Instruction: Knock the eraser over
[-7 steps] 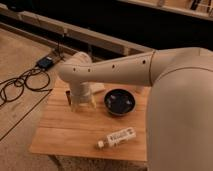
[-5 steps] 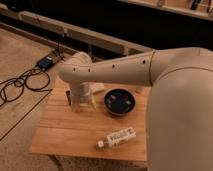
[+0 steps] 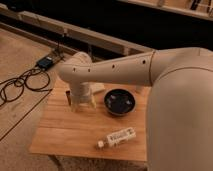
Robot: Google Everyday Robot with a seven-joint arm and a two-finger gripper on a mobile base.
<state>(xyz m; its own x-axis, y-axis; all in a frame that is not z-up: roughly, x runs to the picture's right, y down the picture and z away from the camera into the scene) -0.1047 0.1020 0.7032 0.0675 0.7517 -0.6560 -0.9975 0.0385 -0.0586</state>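
The eraser (image 3: 68,98) shows as a small dark upright block on the left part of the wooden table (image 3: 70,132), mostly hidden behind my arm. My gripper (image 3: 82,105) hangs below the cream wrist, pointing down onto the table right beside the eraser, on its right. I cannot tell whether it touches the eraser.
A black bowl (image 3: 120,101) stands just right of the gripper. A white labelled bottle (image 3: 117,137) lies on its side near the table's front edge. Black cables (image 3: 20,85) and a small black box (image 3: 46,62) lie on the floor to the left. My large arm covers the right side.
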